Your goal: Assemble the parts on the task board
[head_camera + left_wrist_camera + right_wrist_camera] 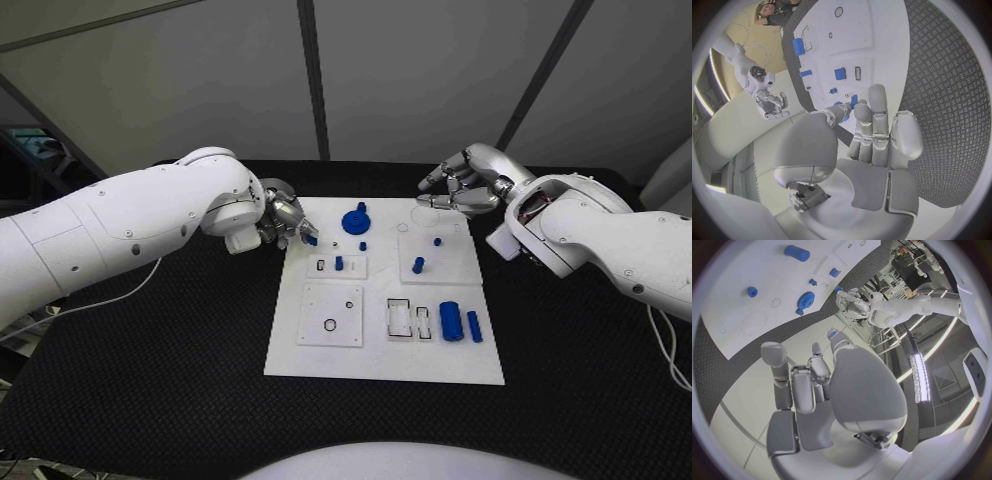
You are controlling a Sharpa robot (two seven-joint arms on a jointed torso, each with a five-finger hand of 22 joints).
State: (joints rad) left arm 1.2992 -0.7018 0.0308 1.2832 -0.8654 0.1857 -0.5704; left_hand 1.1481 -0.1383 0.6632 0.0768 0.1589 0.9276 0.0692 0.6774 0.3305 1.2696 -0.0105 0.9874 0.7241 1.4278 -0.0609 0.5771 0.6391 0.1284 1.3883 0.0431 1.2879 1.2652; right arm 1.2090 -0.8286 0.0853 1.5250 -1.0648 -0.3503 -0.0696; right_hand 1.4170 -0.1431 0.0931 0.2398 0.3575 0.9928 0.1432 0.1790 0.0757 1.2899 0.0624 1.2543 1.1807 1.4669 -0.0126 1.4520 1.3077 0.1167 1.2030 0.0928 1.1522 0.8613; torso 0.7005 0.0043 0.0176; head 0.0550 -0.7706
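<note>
The left hand (pixel 284 222) seems to pinch a small blue part (pixel 852 101) at its fingertips — rigid, light, slippery (hold its sides). The right hand (pixel 464 185) hangs loose — nothing held.

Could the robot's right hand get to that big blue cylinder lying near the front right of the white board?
Probably yes. The right hand hovers open above the board's far edge, and nothing lies over the blue cylinder on the task board, so its top is free.
</note>
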